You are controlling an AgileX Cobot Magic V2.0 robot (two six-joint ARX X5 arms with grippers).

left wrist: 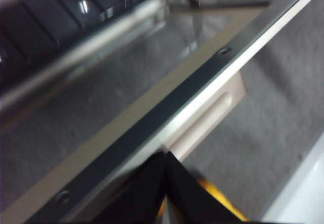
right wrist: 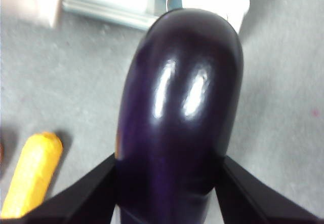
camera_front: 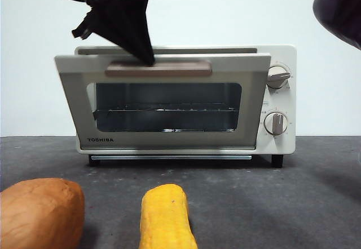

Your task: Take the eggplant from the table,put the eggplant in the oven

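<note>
The left hand (camera_front: pixel 148 59) is pressing down at the beige bar handle (camera_front: pixel 158 69) of the cream Toshiba oven (camera_front: pixel 280 99), its two black jaws meeting in a closed point at the top edge of the door (camera_front: pixel 73 99), which is tilting partly open. The right hand (right wrist: pixel 167 183) is gripping the glossy dark purple eggplant (right wrist: pixel 177 127) between its spread jaws, holding it above the grey tabletop (right wrist: pixel 66 72) near the oven. A yellow corn cob (camera_front: pixel 165 218) and an orange-brown sweet potato (camera_front: pixel 39 212) are lying on the tabletop before the oven.
</note>
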